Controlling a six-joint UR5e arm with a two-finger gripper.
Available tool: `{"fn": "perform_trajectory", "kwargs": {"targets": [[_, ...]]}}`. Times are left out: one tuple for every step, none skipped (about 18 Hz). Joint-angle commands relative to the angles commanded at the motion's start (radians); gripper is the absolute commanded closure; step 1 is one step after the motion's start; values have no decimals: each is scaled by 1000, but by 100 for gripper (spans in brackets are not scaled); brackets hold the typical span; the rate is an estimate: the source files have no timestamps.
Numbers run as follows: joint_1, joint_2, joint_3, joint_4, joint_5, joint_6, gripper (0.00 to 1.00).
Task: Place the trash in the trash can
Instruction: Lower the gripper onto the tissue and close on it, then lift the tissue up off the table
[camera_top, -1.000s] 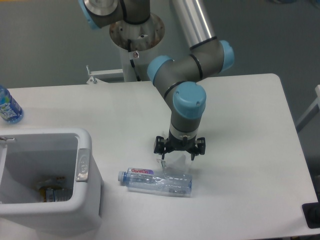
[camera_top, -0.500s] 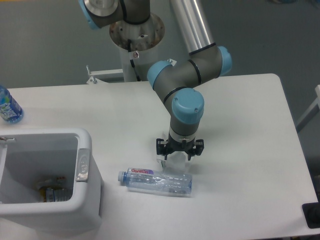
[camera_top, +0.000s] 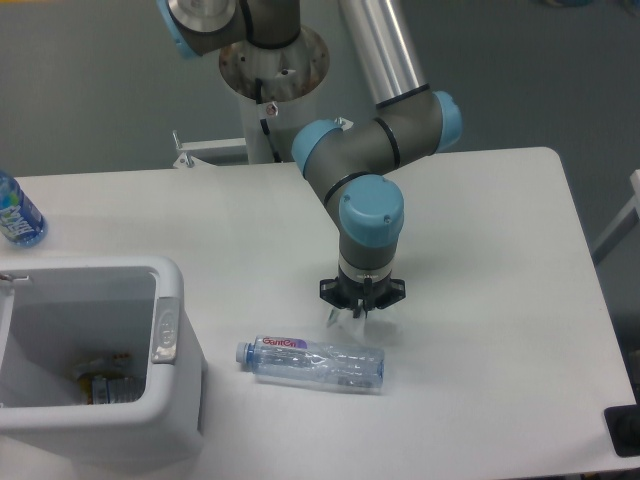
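Observation:
A clear crushed bottle (camera_top: 315, 362) with a white cap and red-lettered label lies on its side on the white table, cap pointing left. Just behind it, my gripper (camera_top: 361, 306) points straight down with its fingers drawn together on the crumpled translucent wrapper (camera_top: 346, 319). Only a small whitish scrap of the wrapper shows beneath the fingers, just above the bottle. The white trash can (camera_top: 100, 437) with a grey latch on its rim stands at the front left, well to the left of my gripper.
A blue-labelled bottle (camera_top: 16, 212) stands at the table's far left edge. Some scraps (camera_top: 98, 381) lie inside the trash can. The arm's base column (camera_top: 272, 70) rises behind the table. A dark object (camera_top: 625, 430) sits off the front right corner.
The gripper's fingers went from spread wide over the wrapper to closed together on it, and the wrapper has bunched up between them. The arm shifted slightly left. The bottle stayed put.

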Motion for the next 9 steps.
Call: {"fn": "perform_trajectory", "kwargs": {"targets": [[2, 17, -5, -6, -2, 5, 90], [3, 38, -15, -8, 0, 27, 90], [5, 57, -20, -9, 2, 61, 90], [5, 84, -21, -20, 2, 96, 90], [6, 113, -15, -44, 2, 127, 90], [21, 142, -8, -70, 2, 153, 90], [40, 170, 4, -92, 0, 164, 90], [52, 196, 21, -98, -11, 166, 90], [54, 216, 53, -103, -14, 154, 90]]}}
